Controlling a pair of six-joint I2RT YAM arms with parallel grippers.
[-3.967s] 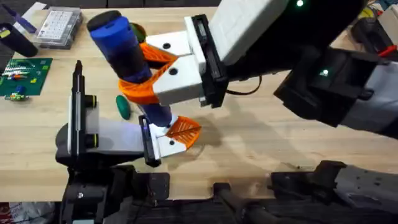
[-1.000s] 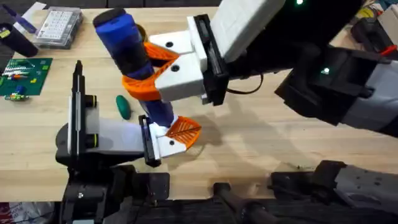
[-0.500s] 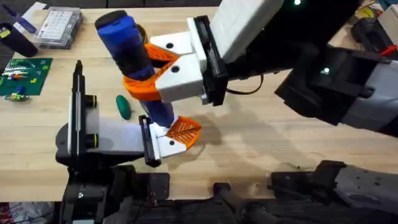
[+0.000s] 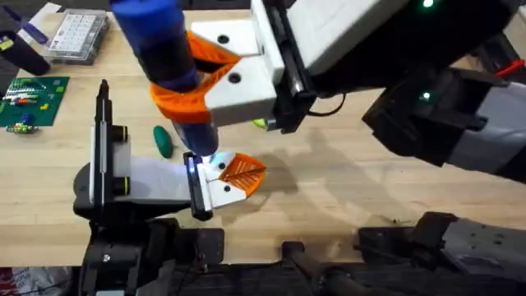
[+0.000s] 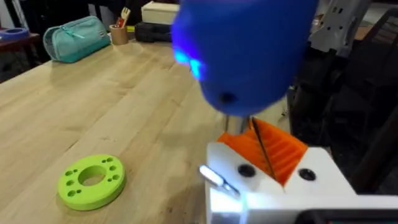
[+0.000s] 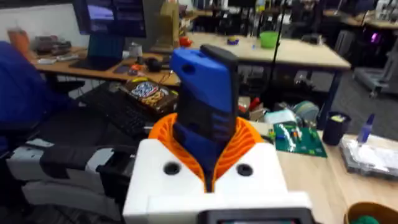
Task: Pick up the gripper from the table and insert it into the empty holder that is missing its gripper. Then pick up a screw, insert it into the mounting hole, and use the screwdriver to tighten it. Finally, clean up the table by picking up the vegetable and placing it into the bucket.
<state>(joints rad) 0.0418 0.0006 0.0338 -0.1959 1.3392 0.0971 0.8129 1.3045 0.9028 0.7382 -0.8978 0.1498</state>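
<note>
My right gripper, white with orange jaws, is shut on the blue screwdriver and holds it nearly upright, top toward the camera. Its thin bit points down at the holder's white block, between two holes, and the tool's light falls on the block. The orange ribbed gripper sits seated in that block. The holder's grey body with black rods lies at the end of my left arm. The dark green vegetable lies on the table just behind the holder. The bucket's orange rim peeks in at a corner. The screw is hidden.
A bright green ring with holes lies on the table beside the holder. At the far left stand a green circuit board, a clear parts box and a dark cup. A teal pouch sits farther off.
My right gripper has risen toward the camera with the screwdriver, which now stands steeper with its top farther back. The holder, orange gripper and vegetable have not moved.
</note>
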